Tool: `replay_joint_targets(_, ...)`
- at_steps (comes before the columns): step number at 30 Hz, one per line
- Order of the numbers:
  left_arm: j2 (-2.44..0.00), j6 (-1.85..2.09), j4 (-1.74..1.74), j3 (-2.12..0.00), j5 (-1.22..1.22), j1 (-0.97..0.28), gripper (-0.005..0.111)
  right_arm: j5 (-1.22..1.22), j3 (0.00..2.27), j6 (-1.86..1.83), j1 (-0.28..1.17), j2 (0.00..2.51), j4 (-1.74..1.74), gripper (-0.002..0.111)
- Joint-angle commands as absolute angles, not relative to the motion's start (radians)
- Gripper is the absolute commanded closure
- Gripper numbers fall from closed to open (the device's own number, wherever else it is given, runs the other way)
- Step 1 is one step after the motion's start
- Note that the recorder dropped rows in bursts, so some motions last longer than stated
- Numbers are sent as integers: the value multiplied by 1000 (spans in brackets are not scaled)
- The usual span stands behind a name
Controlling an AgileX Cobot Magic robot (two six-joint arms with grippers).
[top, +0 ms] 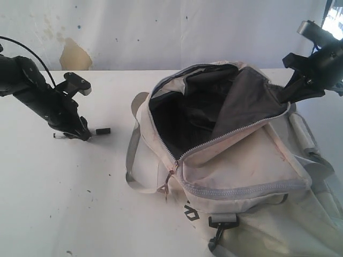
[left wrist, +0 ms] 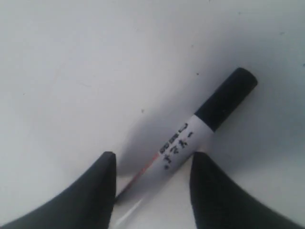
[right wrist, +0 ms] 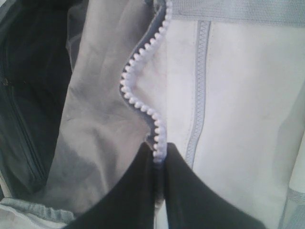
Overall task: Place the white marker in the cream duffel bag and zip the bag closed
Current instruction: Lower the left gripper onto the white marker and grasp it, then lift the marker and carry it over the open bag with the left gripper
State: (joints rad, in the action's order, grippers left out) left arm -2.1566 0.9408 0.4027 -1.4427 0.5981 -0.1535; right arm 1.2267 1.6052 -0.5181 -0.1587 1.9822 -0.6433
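The white marker (left wrist: 190,138) lies flat on the table, its black cap (top: 103,130) pointing toward the bag. My left gripper (top: 81,135) is down at the table over the marker's barrel, open. Its two fingers straddle the barrel (left wrist: 153,157), with a gap on the cap side. The cream duffel bag (top: 241,160) lies at the right, its main zipper undone and the dark lining showing. At the bag's far right edge my right gripper (top: 283,95) is shut on the zipper edge (right wrist: 157,148) and holds the flap up. A wavy row of zipper teeth (right wrist: 138,105) runs away from the jaws.
The zip puller (top: 171,174) hangs at the near left end of the opening. A grey strap (top: 134,144) loops off the bag's left side, and a black clip (top: 220,225) sits at its front. White table (top: 64,203) spreads left of the bag, and a stained wall stands behind.
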Motion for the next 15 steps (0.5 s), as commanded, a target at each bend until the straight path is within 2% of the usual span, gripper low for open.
replay_joint_targets(1, -2157, 942, 403, -1444, 607, -152, 87, 1221, 1604, -520, -169, 1969, -632, 108)
replay_joint_targets(4, -2157, 942, 403, -1444, 611, -152, 107, 1221, 1604, -520, -169, 1969, -632, 108)
replay_joint_targets(15, -2129, 931, 403, -1471, 663, -152, 107, 1221, 1604, -520, -169, 1969, -632, 108)
